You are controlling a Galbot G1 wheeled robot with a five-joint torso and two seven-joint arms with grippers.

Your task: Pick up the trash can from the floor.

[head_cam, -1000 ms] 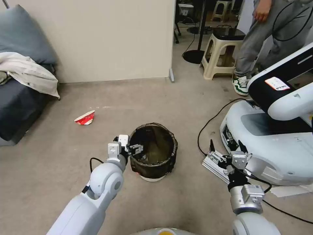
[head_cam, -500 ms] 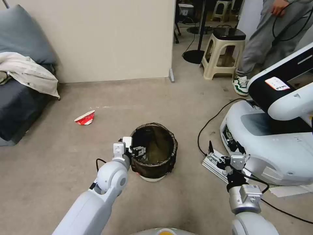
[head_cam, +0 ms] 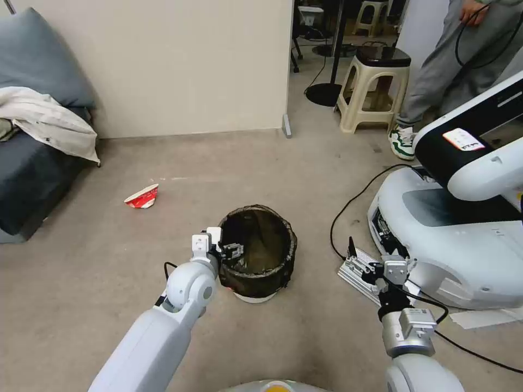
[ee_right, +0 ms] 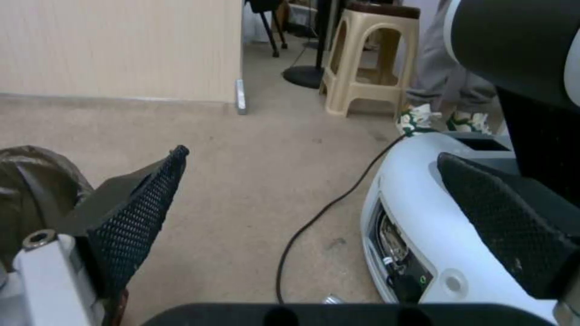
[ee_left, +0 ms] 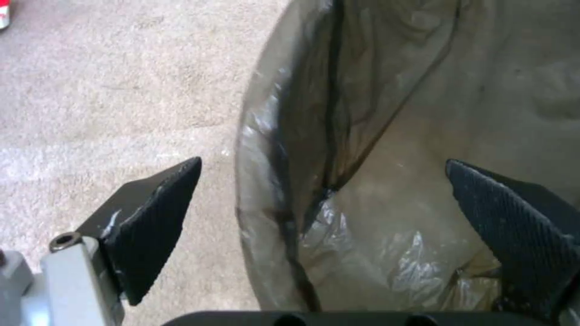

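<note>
The trash can (head_cam: 261, 256), a small round white bin with a dark bag folded over its rim, stands on the beige carpet floor (head_cam: 109, 283) in the middle of the head view. My left gripper (head_cam: 223, 249) is open at the can's left rim. In the left wrist view the left gripper (ee_left: 321, 162) straddles the bag-covered rim (ee_left: 284, 181), one finger (ee_left: 154, 222) outside over the carpet and the other (ee_left: 514, 235) inside the can. My right gripper (head_cam: 373, 251) hangs open above the floor to the can's right, holding nothing. The right wrist view catches the can (ee_right: 30, 185) at its edge.
A white robot base (head_cam: 452, 250) with a black cable (head_cam: 354, 198) crowds the right side. A crushed red-and-white cup (head_cam: 143, 196) lies on the carpet to the left. A dark sofa (head_cam: 32, 179) is at far left, a beige stool (head_cam: 373, 90) and a standing person behind.
My left arm has pushed forward and to the right, bringing its open gripper closer over the can's rim. The right gripper has stayed nearly in place. The can has not moved.
</note>
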